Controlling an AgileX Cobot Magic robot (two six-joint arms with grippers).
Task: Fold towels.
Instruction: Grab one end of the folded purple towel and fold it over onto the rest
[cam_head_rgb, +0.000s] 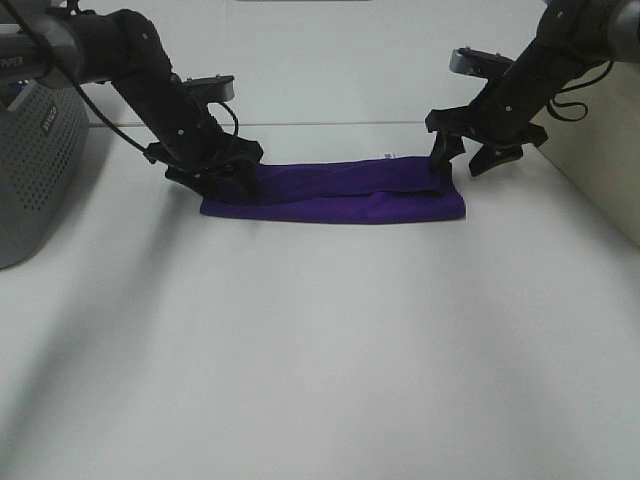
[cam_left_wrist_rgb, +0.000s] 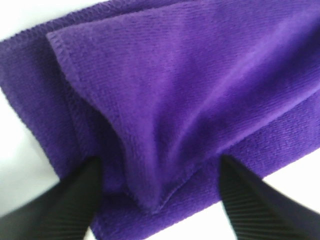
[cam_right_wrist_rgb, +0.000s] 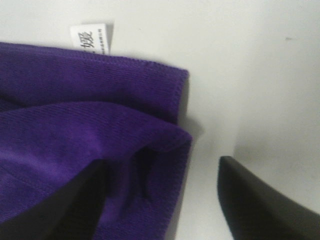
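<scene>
Folded into a long strip toward the far edge of the white bench (cam_head_rgb: 320, 360), midway along: deep purple soft-fabric towel (cam_head_rgb: 340, 195); probably light, limp, grippy, sagging when lifted; best pinched at end corners through both layers; black left gripper (cam_left_wrist_rgb: 160, 165) and black right gripper (cam_right_wrist_rgb: 162, 165) spread open at either end, holding nothing.

You have a towel (cam_head_rgb: 335, 192) that is deep purple all over, plain, with hem stitching in the same purple. Its tag (cam_right_wrist_rgb: 90, 38) is white with dark print. Table (cam_head_rgb: 320, 350): plain white. Left arm (cam_head_rgb: 150, 80) and right arm (cam_head_rgb: 540, 70): black. Left gripper (cam_left_wrist_rgb: 160, 165) pads (cam_left_wrist_rgb: 250, 200): black, finely ribbed. Far-left box (cam_head_rgb: 30, 170): grey, dotted mesh.
</scene>
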